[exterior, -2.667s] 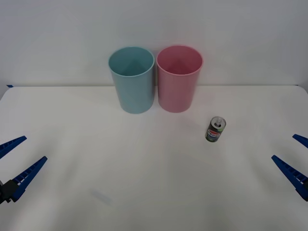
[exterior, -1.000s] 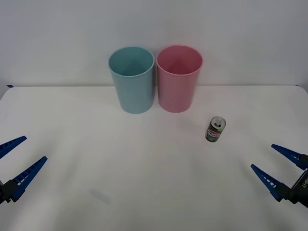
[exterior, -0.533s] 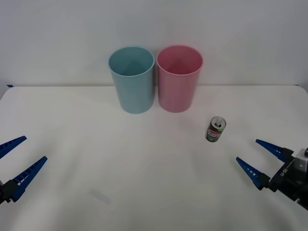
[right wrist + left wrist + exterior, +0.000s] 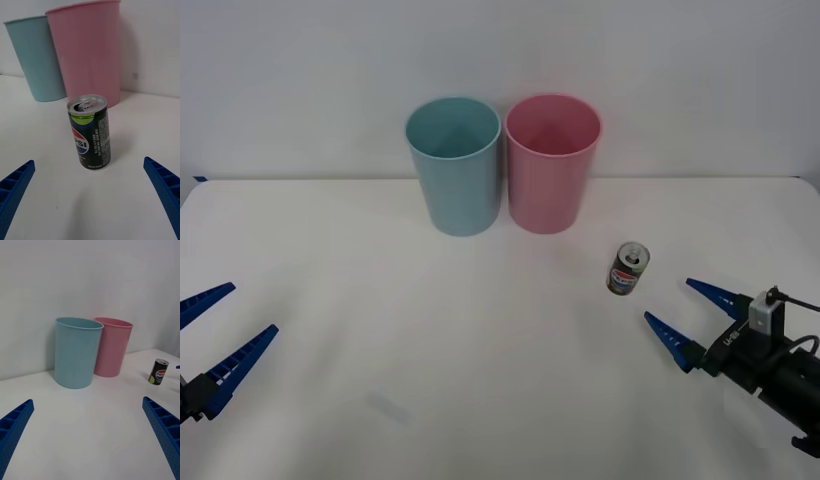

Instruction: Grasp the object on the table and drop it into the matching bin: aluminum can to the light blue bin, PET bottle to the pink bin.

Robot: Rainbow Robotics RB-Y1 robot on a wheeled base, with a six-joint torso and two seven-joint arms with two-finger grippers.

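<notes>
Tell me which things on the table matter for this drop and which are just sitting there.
In the job:
- aluminum can, upright on the table
- light blue bin, where the can goes
- right gripper, open, near the can

Not needed now:
- pink bin, beside the blue one, meant for a PET bottle
- left gripper, open, parked at the table's left edge

A plain white wall [image 4: 680, 80] rises behind the far edge ahead of me. At its foot on my far left I see a small blue corner piece [image 4: 198, 178].
</notes>
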